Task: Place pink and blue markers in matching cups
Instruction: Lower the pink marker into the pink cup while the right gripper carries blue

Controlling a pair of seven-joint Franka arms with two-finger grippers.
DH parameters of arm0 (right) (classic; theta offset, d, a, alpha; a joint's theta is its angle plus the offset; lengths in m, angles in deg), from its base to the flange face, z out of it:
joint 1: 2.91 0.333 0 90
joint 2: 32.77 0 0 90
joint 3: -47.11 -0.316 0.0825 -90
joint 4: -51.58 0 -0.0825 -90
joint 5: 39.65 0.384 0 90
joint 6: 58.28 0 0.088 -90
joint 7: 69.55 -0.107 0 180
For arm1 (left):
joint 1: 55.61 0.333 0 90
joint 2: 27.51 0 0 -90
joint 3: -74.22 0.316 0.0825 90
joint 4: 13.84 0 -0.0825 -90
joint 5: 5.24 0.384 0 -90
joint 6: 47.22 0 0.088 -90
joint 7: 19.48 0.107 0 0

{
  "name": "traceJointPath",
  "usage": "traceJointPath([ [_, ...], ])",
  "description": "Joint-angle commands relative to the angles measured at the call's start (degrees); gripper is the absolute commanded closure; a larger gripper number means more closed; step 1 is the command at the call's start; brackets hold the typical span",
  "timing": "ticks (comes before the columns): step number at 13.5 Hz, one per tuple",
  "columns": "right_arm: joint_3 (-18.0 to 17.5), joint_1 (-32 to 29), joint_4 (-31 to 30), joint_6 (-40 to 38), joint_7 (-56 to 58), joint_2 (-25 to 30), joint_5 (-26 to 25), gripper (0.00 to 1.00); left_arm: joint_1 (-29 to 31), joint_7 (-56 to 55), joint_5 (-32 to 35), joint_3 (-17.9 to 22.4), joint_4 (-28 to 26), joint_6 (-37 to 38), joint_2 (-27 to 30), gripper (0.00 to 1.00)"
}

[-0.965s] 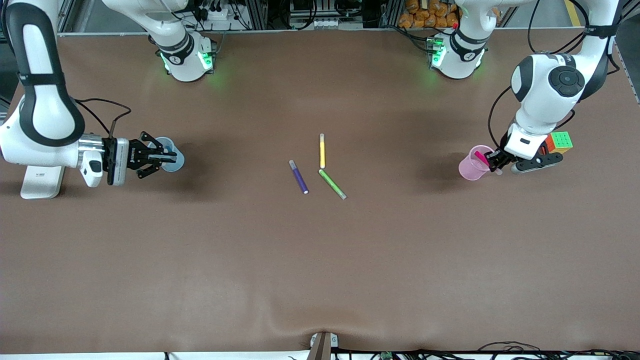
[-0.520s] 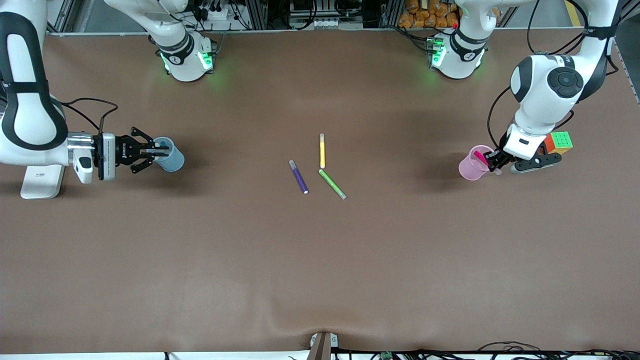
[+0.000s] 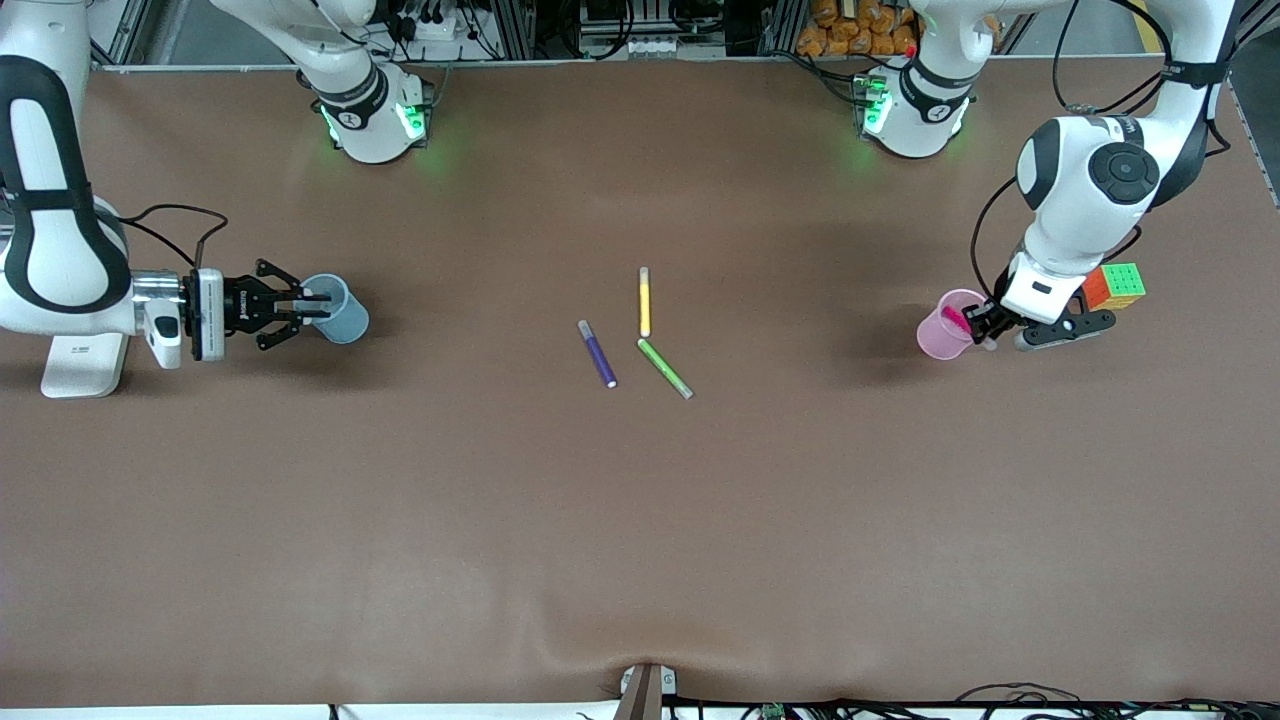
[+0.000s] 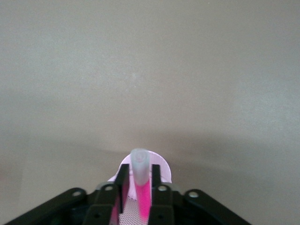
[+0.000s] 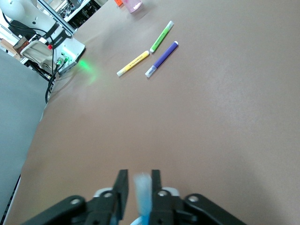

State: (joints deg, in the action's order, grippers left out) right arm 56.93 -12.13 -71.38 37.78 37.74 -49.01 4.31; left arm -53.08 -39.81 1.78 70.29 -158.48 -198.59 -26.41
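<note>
Two cups stood at the table's ends: the pink cup (image 3: 941,327) held the pink marker (image 4: 142,187), the blue cup (image 3: 336,308) the blue marker (image 5: 143,192). The left gripper (image 3: 978,326) and the right gripper (image 3: 314,306) each hung at its cup, fingers narrowly parted beside its marker. Three spare pens (image 3: 644,301) lay mid-table and one cube (image 3: 1117,284) sat near the pink cup.

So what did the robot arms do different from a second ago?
The right tool slid back from over the blue cup to its rim, the blue marker between its fingers. The left tool barely shifted at the pink cup, with the pink marker dipping in. Both cups and the yellow, purple and green pens stayed put.
</note>
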Motion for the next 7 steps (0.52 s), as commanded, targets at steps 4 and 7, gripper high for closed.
traceJointPath([
  [4, -0.77, -2.21, 2.81, -4.55, -5.74, 0.16, 0.96, 0.00, 0.28, 0.80, 1.33, -0.29, 4.87, 5.97, 0.30, 0.00],
  [7, -0.77, -2.12, 10.87, -12.44, -18.82, 0.42, -2.98, 0.00, 0.11, 1.86, 1.24, -0.90, 11.98, 18.00, 1.36, 0.00],
])
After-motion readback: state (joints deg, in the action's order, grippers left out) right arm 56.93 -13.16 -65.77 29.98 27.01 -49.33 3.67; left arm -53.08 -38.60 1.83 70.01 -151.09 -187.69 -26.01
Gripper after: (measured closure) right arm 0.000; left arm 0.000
